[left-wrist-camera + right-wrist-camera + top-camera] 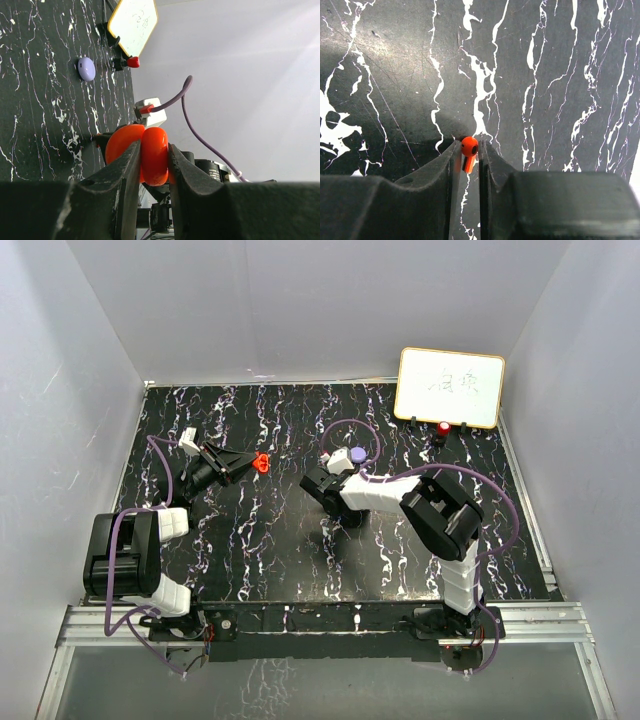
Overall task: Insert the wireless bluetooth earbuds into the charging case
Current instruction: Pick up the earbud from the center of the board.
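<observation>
- Tiny red plastic earbud (469, 150) sits pinched between the fingertips of the right gripper (469, 148).
- Left gripper (153, 148) clamps the round red charging case (125, 142).
- Pickup step, I judge; next it needs a lift and careful aligning over the case.

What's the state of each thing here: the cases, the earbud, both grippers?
red charging case: open, clamped in the left gripper
left gripper: shut on the red charging case
red earbud: pinched in the right gripper
right gripper: shut on the red earbud
purple charging case: closed, lying on the table
</observation>
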Controlling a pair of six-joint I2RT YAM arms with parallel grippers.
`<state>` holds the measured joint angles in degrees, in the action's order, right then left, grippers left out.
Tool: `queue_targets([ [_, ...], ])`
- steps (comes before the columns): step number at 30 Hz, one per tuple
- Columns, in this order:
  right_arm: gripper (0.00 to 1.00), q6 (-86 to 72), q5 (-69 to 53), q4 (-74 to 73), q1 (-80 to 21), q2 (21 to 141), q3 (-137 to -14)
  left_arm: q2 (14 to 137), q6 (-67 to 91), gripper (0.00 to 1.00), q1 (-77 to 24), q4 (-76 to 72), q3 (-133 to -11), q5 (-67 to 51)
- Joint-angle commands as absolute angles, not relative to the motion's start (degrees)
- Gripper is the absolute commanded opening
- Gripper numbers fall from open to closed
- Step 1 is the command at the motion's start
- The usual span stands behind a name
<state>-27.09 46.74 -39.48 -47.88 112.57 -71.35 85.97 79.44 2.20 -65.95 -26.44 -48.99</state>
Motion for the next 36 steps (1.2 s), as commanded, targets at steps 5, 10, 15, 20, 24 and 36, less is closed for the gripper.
queue_targets([
  [5,0.13,-26.92,48.23,-39.32,-47.7,113.25,-71.71,85.7,78.71,0.0,2.65,-67.27,-26.17,-50.36],
  [10,0.11,-26.74,48.72,-40.0,-47.72,114.22,-72.1,85.78,78.7,0.0,2.69,-67.4,-26.19,-50.38],
  [15,0.09,-26.57,50.1,-41.14,-48.15,115.36,-73.06,86.33,78.74,0.0,2.65,-67.61,-26.19,-50.37],
  [20,0.09,-26.54,53.08,-43.74,-49.47,117.76,-74.64,86.35,79.11,0.0,2.67,-68.19,-26.19,-50.36],
  [24,0.09,-26.97,54.73,-45.36,-50.75,119.83,-76.16,85.85,79.04,0.0,2.66,-67.75,-26.28,-50.36],
  [36,0.1,-28.2,56.58,-47.81,-52.71,122.96,-78.51,79.46,73.76,0.0,4.94,-57.16,-27.24,-48.93],
])
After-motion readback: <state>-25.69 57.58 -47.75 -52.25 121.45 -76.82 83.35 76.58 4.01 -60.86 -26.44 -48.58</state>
